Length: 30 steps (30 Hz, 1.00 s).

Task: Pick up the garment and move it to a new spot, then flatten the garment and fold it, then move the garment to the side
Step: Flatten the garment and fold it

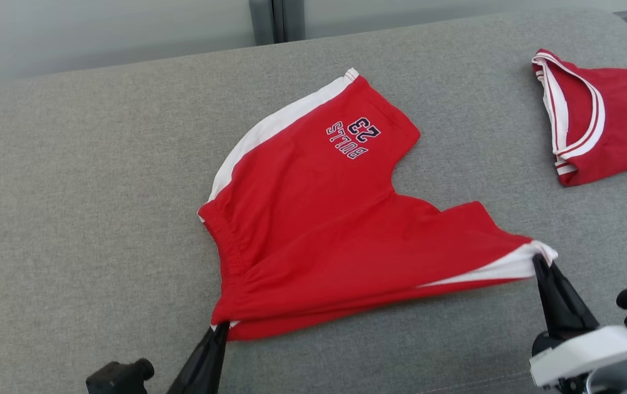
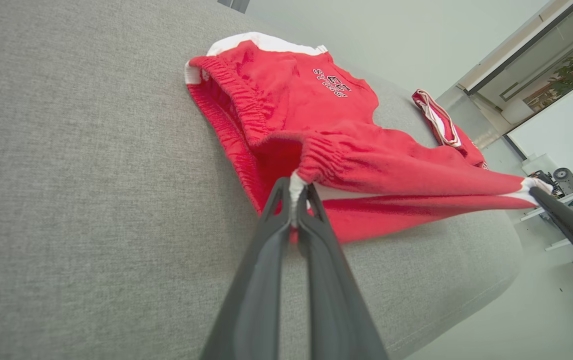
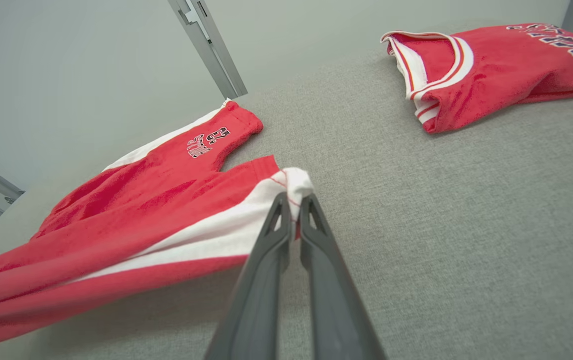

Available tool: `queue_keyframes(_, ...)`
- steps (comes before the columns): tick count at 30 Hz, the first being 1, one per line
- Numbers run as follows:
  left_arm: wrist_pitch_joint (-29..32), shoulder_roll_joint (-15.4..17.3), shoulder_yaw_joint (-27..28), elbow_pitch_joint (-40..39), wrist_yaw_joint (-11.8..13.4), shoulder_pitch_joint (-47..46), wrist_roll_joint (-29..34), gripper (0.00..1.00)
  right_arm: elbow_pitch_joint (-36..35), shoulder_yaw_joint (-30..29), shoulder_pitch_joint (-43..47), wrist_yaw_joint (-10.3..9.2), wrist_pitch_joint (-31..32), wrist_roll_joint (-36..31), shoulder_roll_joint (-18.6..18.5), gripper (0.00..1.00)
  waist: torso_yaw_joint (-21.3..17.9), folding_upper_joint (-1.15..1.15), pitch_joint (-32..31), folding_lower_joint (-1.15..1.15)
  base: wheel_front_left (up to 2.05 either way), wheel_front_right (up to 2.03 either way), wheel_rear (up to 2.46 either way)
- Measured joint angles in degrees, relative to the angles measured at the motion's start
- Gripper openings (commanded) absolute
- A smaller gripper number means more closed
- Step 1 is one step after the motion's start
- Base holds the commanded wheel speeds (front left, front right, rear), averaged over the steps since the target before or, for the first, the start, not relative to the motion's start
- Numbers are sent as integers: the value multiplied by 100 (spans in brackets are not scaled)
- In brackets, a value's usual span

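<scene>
Left tool [image 2: 294, 182] is pressed together, pinching the white corner of the waistband on the red shorts [image 1: 313, 219]. Right tool [image 3: 291, 200] is clamped too, on the white-striped hem corner of one leg. Between them the near side of the garment is pulled taut in a straight line and lifted a little off the grey cushion [image 1: 73, 191], just inside its near edge. The other leg, the one with the lettering, lies flat toward the middle. My read: two corners held apart like this keeps the cloth tensioned, so it can be dragged and laid down smooth. As for room, the cushion's left half is bare and wide. The right side is tighter, with a red jersey [image 1: 598, 120] at the far right corner, well apart from the shorts. The near edge sits close under both tools.
</scene>
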Motion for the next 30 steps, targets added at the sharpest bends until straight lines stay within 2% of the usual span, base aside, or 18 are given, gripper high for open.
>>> queue_keyframes(8,367,100,-3,92,121,-1196,515,0,323,92,-1646,-1,232,-199,-126,0,79,0,515,0,0,0,0)
queue_keyframes(16,566,-361,75,411,88,-2310,482,0,1059,313,-3238,-2,415,-301,-410,0,367,0,1274,0,0,0,0)
queue_keyframes(19,630,-436,108,524,68,-2604,466,0,1374,424,-3779,-2,538,-297,-490,0,512,0,1502,0,0,0,0)
queue_keyframes(30,613,-794,157,965,-18,-3142,357,0,2740,813,-5420,-2,1067,-258,-676,0,1020,0,2023,1,0,0,0)
